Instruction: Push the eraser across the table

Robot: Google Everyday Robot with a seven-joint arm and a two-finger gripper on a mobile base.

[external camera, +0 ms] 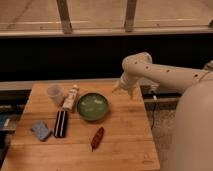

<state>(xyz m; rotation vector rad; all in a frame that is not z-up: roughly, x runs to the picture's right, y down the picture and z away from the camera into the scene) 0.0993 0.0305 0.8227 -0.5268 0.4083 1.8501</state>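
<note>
Cream-white rounded arm [165,72], bulky white base [192,130], pale gripper [119,88] over table [125,145] edge

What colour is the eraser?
The eraser is black with a pale stripe, camera view. The gripper hovers near the far table edge.

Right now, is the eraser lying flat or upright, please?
Flat: the eraser lies lengthwise on the table. The gripper hangs beyond the bowl.

Jaws at far edge of the table [131,146], green bowl [92,106] and bottle [70,98] between them and the eraser [60,123].
</note>
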